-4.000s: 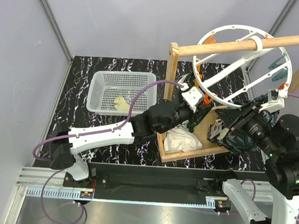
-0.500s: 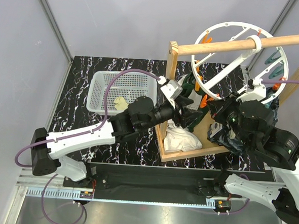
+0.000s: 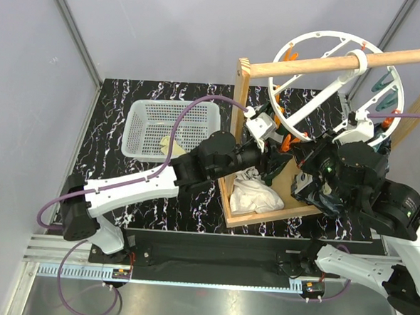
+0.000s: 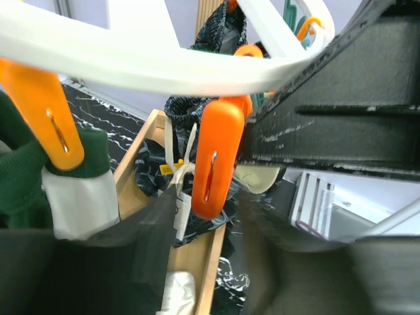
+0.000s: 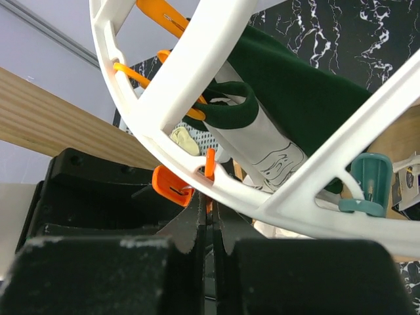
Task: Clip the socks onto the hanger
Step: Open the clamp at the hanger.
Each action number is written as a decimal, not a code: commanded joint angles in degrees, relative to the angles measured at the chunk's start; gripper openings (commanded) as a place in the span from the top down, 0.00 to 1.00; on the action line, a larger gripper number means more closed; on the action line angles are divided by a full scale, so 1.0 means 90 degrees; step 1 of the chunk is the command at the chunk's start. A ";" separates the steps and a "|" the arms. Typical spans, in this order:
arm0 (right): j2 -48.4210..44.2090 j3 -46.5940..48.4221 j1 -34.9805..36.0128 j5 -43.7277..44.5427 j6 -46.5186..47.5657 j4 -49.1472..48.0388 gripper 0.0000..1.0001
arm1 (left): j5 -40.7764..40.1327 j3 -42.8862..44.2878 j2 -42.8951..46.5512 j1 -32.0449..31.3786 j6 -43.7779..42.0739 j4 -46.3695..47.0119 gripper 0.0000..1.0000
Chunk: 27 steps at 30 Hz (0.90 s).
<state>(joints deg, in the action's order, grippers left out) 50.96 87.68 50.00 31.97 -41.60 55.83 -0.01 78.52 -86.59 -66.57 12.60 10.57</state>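
While the left gripper (image 4: 208, 200) sits under the lower-left rim of the hanger (image 4: 164, 65), its jaws stand part-way apart either side of an orange peg (image 4: 215, 157); blur hides whether the pads bite. Rim runs straight across above the jaws, and the right arm's black body fills the space just right of that peg, so room there is tight. Wooden post (image 3: 241, 95) is just beside the left wrist.

Right gripper (image 5: 207, 213) is at the ring's lower-left rim, jaws pressed together, tips right under the rim beside a small orange peg (image 5: 172, 186); can't tell if anything is pinched.

Hanger hangs tilted from the wooden rod (image 3: 330, 63). Green-and-white garment (image 4: 85, 177) is pegged to it by a second orange peg (image 4: 49, 118).

One sock (image 3: 169, 145) lies in the white basket (image 3: 144, 128), well apart from the ring, left of the post.

Below the ring: wooden tray (image 3: 263, 216) with white cloth (image 3: 256, 196), dark garment (image 3: 328, 200) at its right end. Open tabletop (image 3: 113, 101) shows left of the basket.
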 commanded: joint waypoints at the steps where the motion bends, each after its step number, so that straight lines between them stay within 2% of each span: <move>1: 0.0002 0.0219 0.0021 -0.0036 -0.0084 0.0036 0.97 | 0.0050 0.0464 -0.0067 0.0023 -0.0150 0.0115 0.66; 3: 0.0012 0.0306 0.0021 -0.0026 -0.0094 0.0144 0.97 | 0.0011 0.0562 -0.0145 0.0023 -0.0140 0.0037 0.76; 4: 0.0060 0.0355 0.0021 -0.0017 -0.0104 0.0212 0.96 | 0.0021 0.0611 -0.0174 0.0023 -0.0140 -0.0012 0.86; 6: 0.0099 0.0540 0.0021 0.0042 -0.0114 0.0446 0.94 | -0.0174 0.0738 -0.0262 0.0023 -0.0131 -0.0129 0.99; 9: 0.0255 0.0823 0.0021 0.0100 -0.0113 0.0797 0.85 | -0.0272 0.0855 -0.0350 0.0023 -0.0014 -0.0188 1.00; 10: 0.0343 0.0911 0.0021 0.0101 -0.0104 0.0876 0.78 | -0.0311 0.0914 -0.0389 0.0023 0.0006 -0.0294 1.00; 13: 0.0509 0.1195 0.0021 0.0081 -0.0075 0.1139 0.68 | -0.0497 0.1031 -0.0496 0.0023 0.0152 -0.0480 1.00; 14: 0.0539 0.1302 0.0021 0.0091 -0.0036 0.1237 0.58 | -0.0623 0.1060 -0.0506 0.0013 0.0211 -0.0500 1.00; 17: 0.0607 0.1419 0.0031 0.0110 0.0023 0.1267 0.51 | -0.0886 0.1168 -0.0584 -0.0025 0.0260 -0.0685 1.00; 27: 0.0803 0.1401 0.0031 0.0491 -0.0250 0.1316 0.50 | -0.1619 0.1061 -0.0497 -0.0348 0.0104 -0.0550 1.00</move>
<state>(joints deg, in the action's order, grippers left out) 58.33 100.29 50.00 33.61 -42.24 67.48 -9.65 86.48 -92.29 -68.58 14.02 2.15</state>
